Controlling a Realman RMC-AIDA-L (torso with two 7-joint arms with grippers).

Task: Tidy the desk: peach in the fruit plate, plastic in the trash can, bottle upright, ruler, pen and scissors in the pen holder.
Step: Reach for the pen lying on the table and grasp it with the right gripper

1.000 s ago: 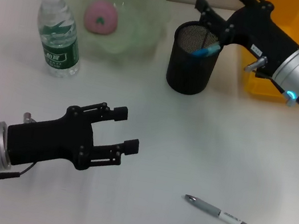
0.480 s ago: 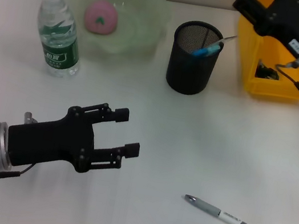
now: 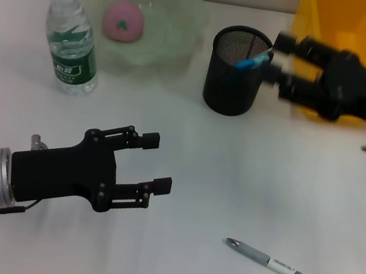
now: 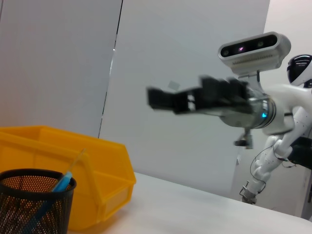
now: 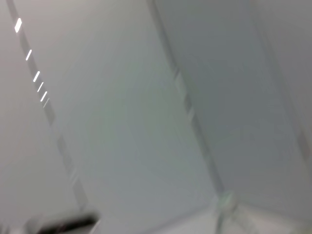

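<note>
- The pen (image 3: 282, 268) is lying flat on the white surface (image 3: 234, 167), well away from the pen holder (image 3: 236, 70) on the side nearer the robot, with nothing touching it.
- The pen holder is standing upright with a blue-handled item (image 3: 251, 62) leaning inside it against the rim; the peach (image 3: 124, 20) is sitting in the fruit plate (image 3: 182, 20) to the left of the holder, and the bottle (image 3: 72, 37) is standing upright beside that plate.
- The right end effector (image 3: 278, 53) is hovering just to the right of the pen holder, in front of the yellow bin (image 3: 351, 25), with its fingers spread and carrying nothing.
- The left end effector (image 3: 153, 162) is hanging low over the surface, nearer the robot than the pen holder and to its left, fingers parted and empty.
- By my judgement the pen is light, stiff and slim, with a smooth barrel that could roll or slip aside under a glancing touch.
- A pinch across the middle of the barrel, fingers square to its length and lowered close to the surface, looks the safest hold; gripping near the tip risks it pivoting when lifted.
</note>
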